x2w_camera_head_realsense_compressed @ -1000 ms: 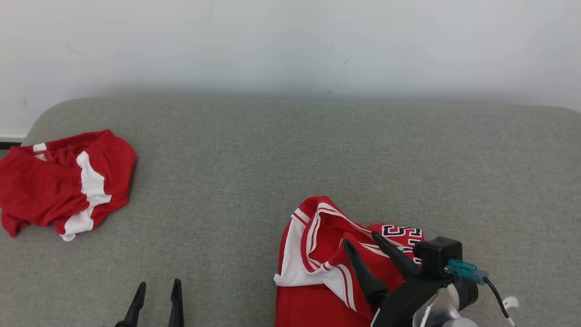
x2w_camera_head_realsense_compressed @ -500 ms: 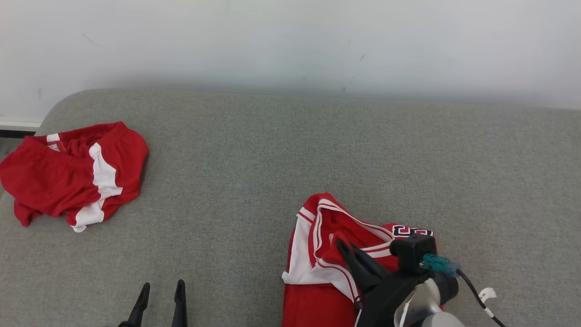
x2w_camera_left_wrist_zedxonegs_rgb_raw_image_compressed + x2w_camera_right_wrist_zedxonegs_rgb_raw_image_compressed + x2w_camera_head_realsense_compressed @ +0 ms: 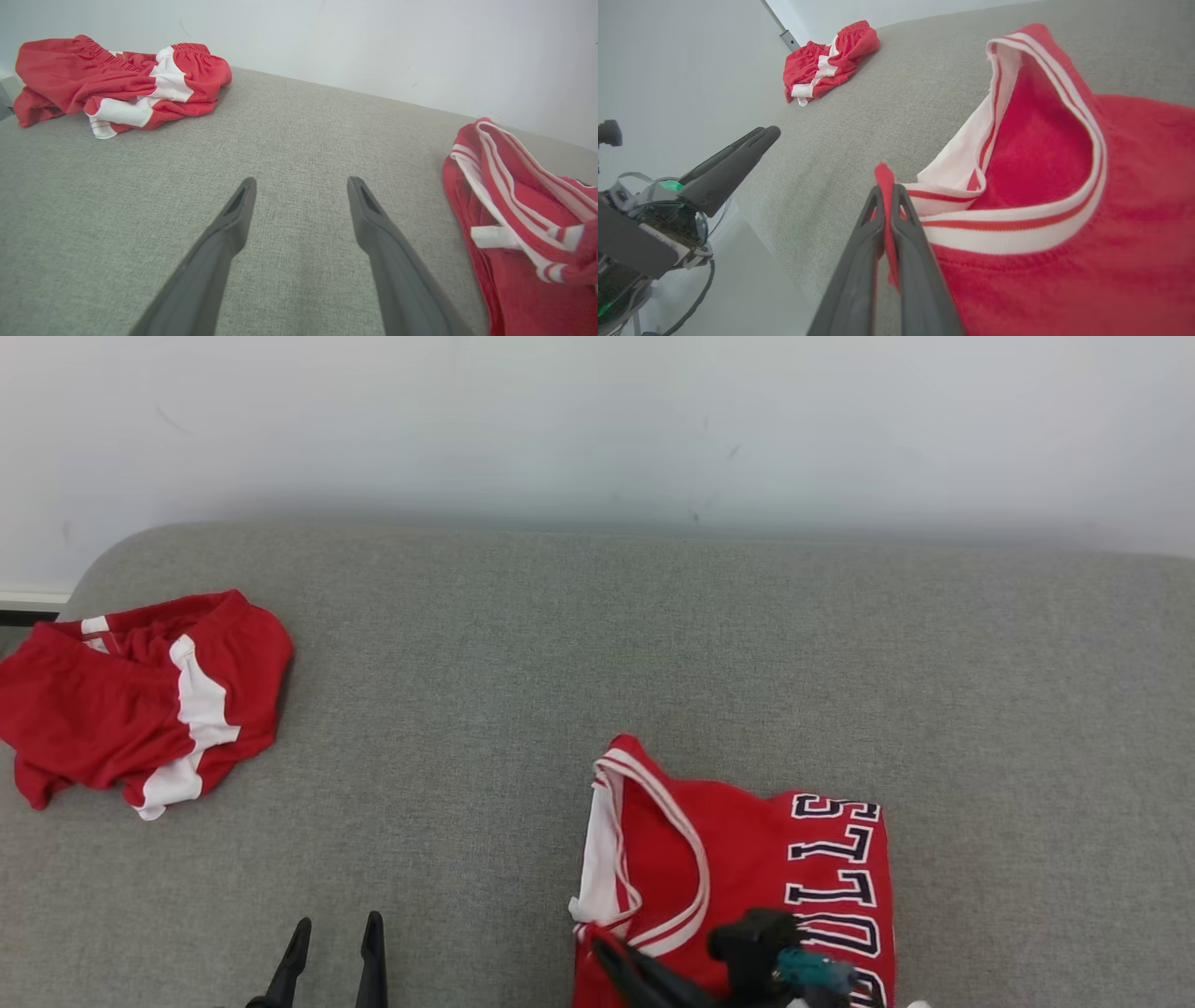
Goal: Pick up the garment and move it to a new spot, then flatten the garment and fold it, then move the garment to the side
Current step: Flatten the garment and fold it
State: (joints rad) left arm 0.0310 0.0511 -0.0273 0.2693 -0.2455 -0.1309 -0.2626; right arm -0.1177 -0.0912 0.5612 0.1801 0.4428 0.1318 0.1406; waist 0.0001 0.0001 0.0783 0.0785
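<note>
- Right up close in the right wrist view, the right end effector point(image 3: 887, 189) is clenched tight, with a thin fold of red cloth pinched between its two dark fingers.
- That cloth belongs to the red jersey point(image 3: 747, 840), which lies on the grey upholstered surface point(image 3: 560, 644) at the near edge, right of centre in the head view.
- The pinched fold sits just beside the jersey's white-and-red striped trim point(image 3: 1008, 228), and the trim curves around an opening that gapes toward the camera.
- In the head view the right wrist's black camera block point(image 3: 756, 938) and its teal connector point(image 3: 812, 969) sit over the jersey's near edge.
- Navy letters with white outlines point(image 3: 831, 868) run along the jersey's right side.
- Over to the left, the left end effector point(image 3: 301, 182) is released, fingers spread wide and nothing between them, and its tips are held above the bare grey fabric.
- It is well apart from the jersey, which shows at the right edge of the left wrist view.
- Further back at the far left, a pair of red shorts with white side panels point(image 3: 121, 700) lies crumpled near the surface's rounded corner.
- Behind it all stands a plain pale wall point(image 3: 597, 420).
</note>
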